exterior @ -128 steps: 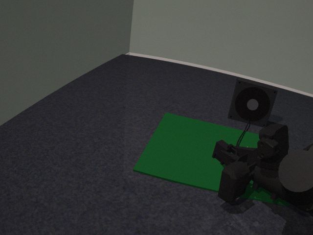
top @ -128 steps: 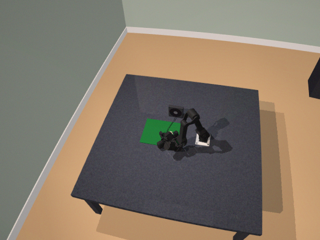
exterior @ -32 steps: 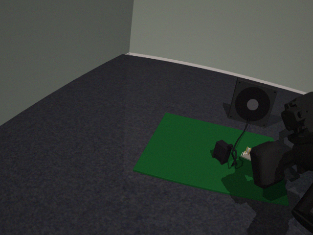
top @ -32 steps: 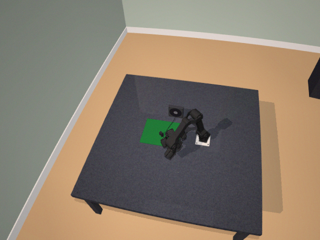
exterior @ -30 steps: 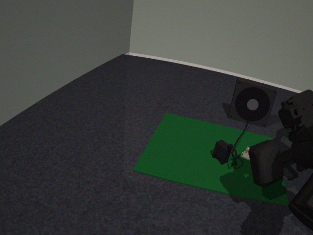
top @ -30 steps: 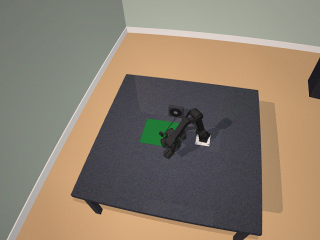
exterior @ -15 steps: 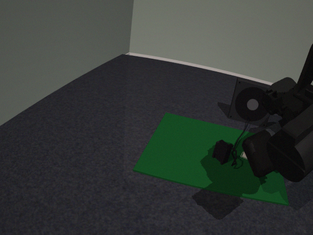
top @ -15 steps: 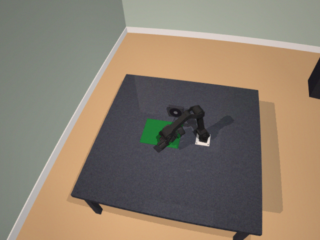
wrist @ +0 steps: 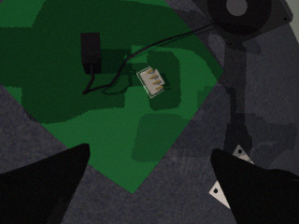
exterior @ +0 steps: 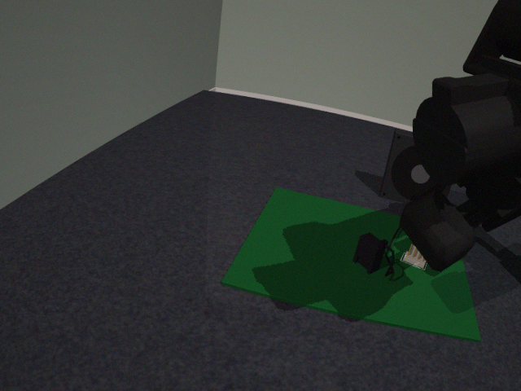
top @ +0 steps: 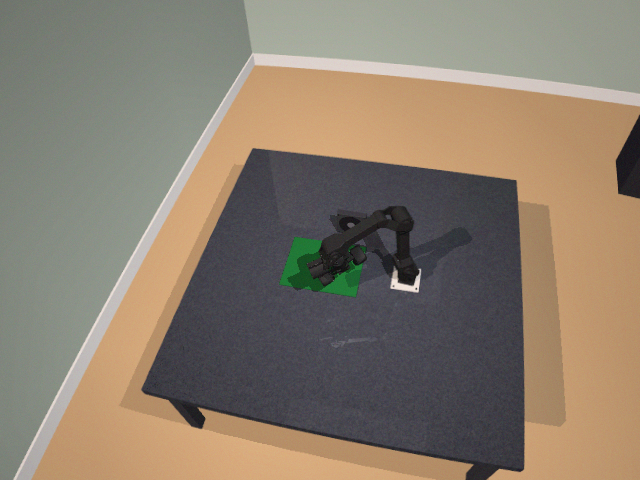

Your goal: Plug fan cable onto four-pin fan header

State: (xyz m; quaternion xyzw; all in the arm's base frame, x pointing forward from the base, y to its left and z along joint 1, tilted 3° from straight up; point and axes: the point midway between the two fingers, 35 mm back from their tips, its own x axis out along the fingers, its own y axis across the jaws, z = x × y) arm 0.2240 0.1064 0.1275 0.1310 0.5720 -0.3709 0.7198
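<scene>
Two fingers spread wide with nothing between them, so the end effector is ready for a grab. Going left to right in the wrist view: first the black fan plug, on the green circuit board, off the header and just beside it. That's the step in hand, I'd say: get the plug. I'd line the fingers up with two opposite sides of it, come straight down, and close gently so it doesn't twist.

Next, the black cable bends right beside the plug. Keep fingertips out of that loop, or you'll probably drag the plug askew.

Then the white four-pin fan header, pins showing. It looks turned relative to the plug, so I'd rotate the wrist to match before pushing down.

Last, the fan at the far right, cable running back to it. Leave some slack, lift low, and don't yank.
</scene>
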